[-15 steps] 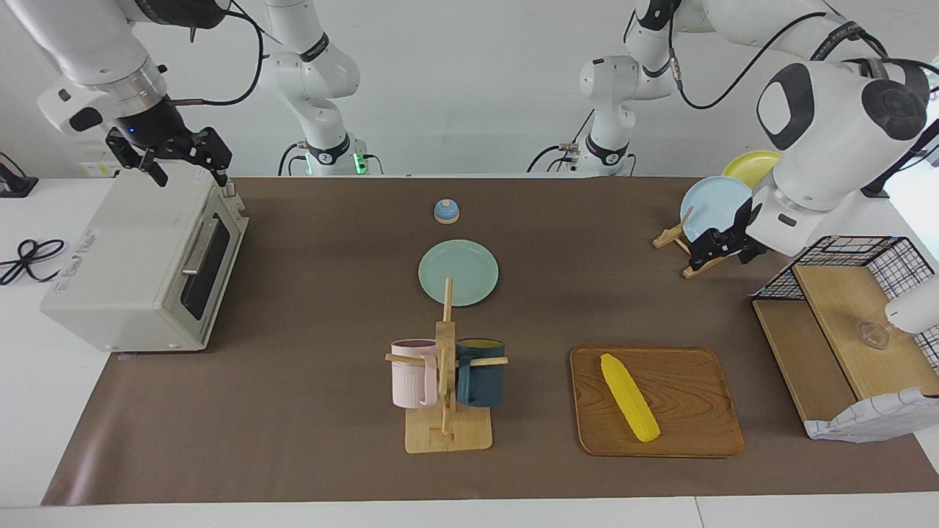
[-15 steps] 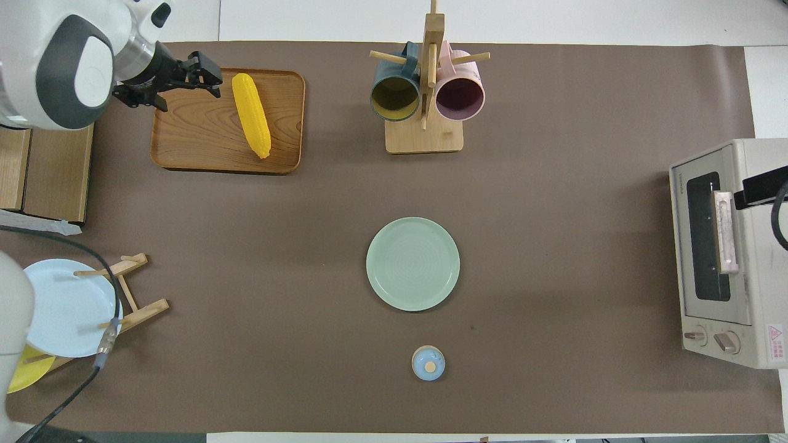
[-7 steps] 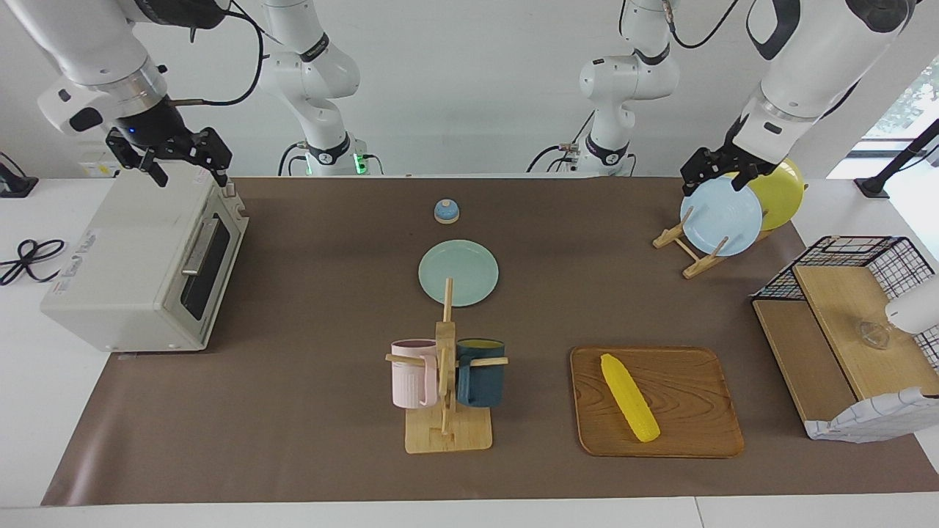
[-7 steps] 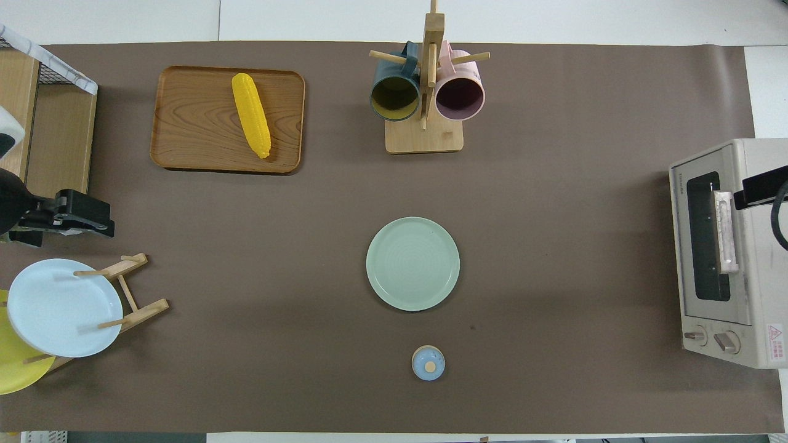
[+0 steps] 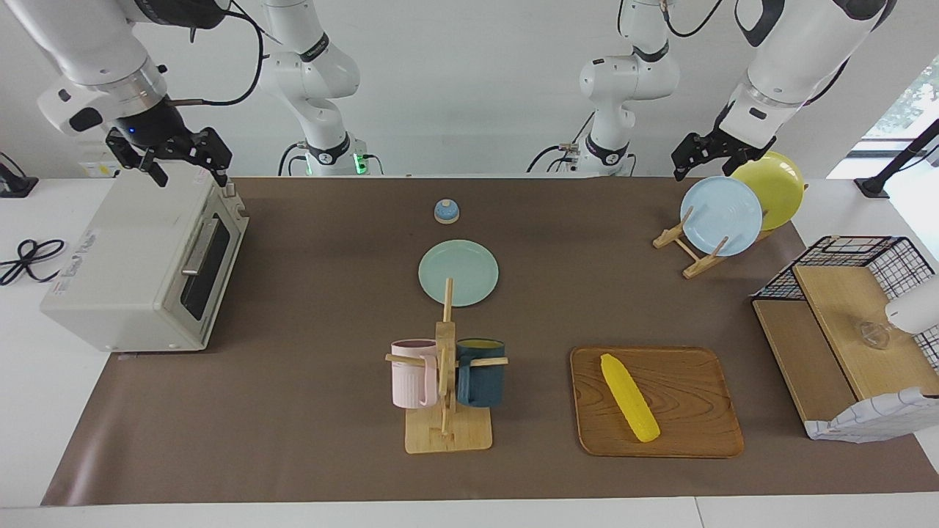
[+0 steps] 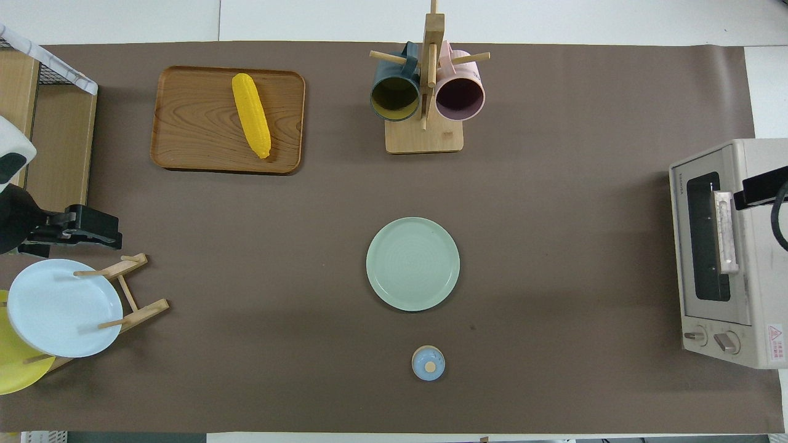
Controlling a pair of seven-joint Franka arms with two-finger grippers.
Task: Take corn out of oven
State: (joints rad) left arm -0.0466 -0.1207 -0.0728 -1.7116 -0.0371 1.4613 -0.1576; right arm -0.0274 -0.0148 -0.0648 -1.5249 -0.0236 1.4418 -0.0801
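Meanwhile, both empty end effectors gape: left (image 5: 703,155) above the plates (image 5: 721,214), right (image 5: 180,155) over the oven (image 5: 125,257).

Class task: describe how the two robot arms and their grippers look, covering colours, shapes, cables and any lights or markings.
Both arms are glossy white, built of rounded segments with dark joint bands and black cables looping along them. The left gripper and the right gripper are black and angular. A small blue light glows on the right wrist; green lights glow at the right arm's base.

Corn (image 6: 250,114) lies on wooden tray (image 6: 191,123).
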